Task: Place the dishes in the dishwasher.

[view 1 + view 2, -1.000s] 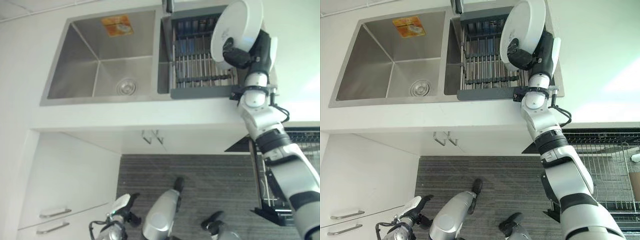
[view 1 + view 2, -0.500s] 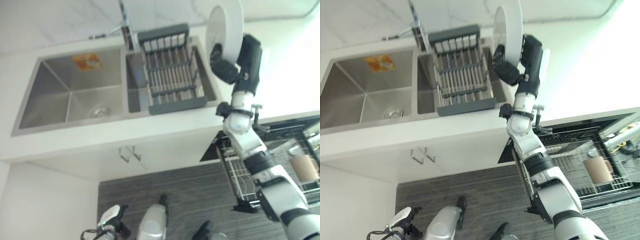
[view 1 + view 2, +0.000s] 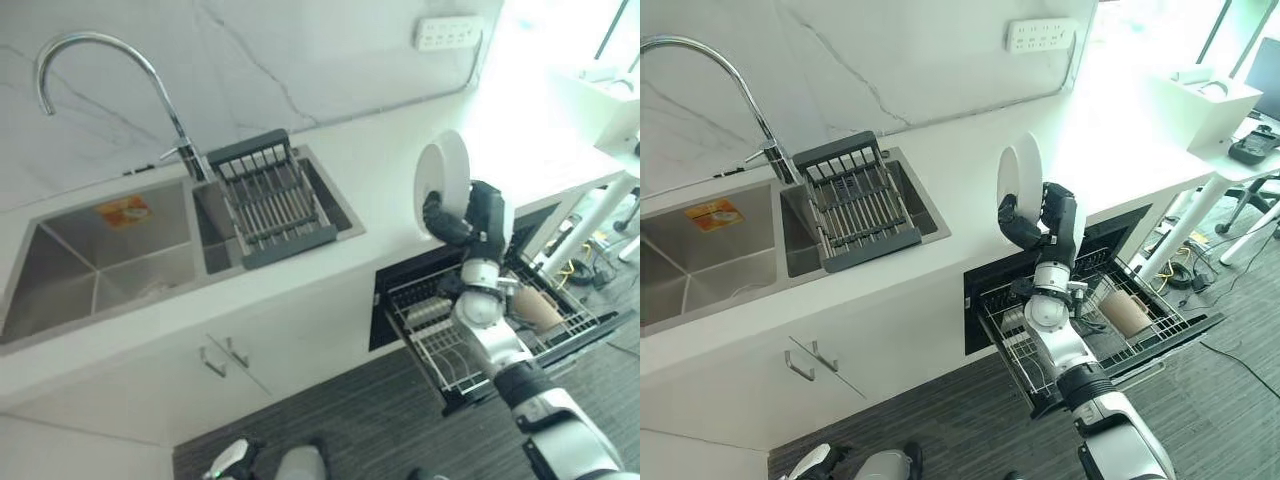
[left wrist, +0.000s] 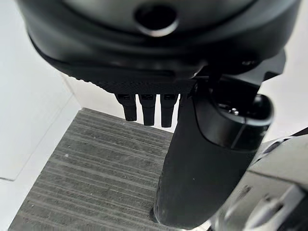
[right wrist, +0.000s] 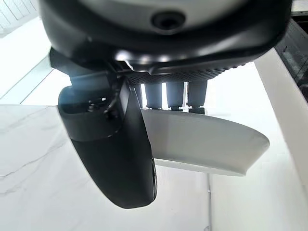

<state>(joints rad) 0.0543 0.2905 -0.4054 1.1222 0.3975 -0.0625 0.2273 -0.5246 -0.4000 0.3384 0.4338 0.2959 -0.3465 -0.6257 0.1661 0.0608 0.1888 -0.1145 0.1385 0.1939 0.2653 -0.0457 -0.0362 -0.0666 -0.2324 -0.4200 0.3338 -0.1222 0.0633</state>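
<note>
My right hand is shut on a white plate, held upright on its edge at counter height. In the right wrist view the thumb lies over one face of the plate and the fingers curl behind its rim. Just below the hand, the dishwasher's wire rack stands pulled out from under the counter, with a brown mug lying in it. My left hand hangs low over the dark floor, fingers relaxed and holding nothing; it also shows at the bottom edge.
A steel double sink sits at the left with a tall faucet and a dark drain rack across its smaller basin. White cabinet doors with handles lie under the counter. A white table stands at the far right.
The camera has swung widely. My right hand has carried the plate from beside the drain rack over to the right, above the pulled-out dishwasher rack. The left hand stays low.
</note>
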